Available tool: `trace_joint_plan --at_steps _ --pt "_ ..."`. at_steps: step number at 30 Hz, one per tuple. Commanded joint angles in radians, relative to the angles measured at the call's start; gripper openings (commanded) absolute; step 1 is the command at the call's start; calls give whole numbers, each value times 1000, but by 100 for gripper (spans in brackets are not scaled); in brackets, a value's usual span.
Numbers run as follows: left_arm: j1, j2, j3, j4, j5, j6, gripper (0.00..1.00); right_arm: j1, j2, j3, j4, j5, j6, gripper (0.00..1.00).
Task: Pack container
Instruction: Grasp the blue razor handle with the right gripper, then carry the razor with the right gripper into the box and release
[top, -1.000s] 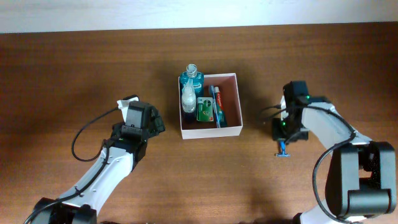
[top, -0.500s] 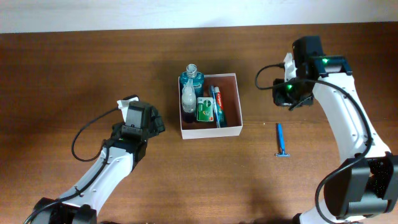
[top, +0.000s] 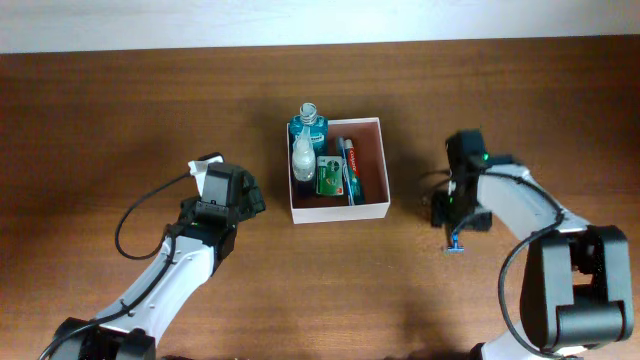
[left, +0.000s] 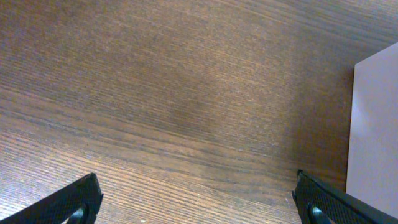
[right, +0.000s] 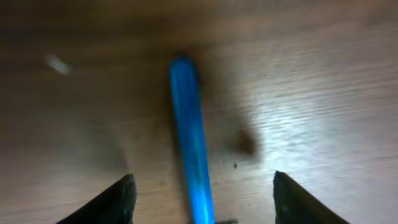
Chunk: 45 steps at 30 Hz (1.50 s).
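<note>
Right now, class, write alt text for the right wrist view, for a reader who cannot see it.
A blue razor lies on the wooden table, its handle running from near the top to the bottom edge. The right end effector hangs above it, open, one finger on each side, neither touching it. The picture is blurred.

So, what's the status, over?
Left gripper open, beside container. Right gripper open, astride blue razor on table. Container part-filled, razor not yet in. Nothing between razor and container.

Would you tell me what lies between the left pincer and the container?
Only bare table separates the left pincer from the container, as the overhead and left wrist views show.
</note>
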Motion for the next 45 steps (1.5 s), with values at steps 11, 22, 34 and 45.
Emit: trace_joint_plan --at_steps 11,22,34,45 --pt "3 3 3 -2 -18 20 99 5 2 -61 76 3 11 25" --pt "3 3 3 -2 -18 20 99 5 2 -61 69 4 12 9" --pt "3 3 3 -2 -18 20 99 5 2 -37 61 -31 11 4" --pt "3 3 3 -2 -18 20 99 6 1 333 -148 -200 11 4"
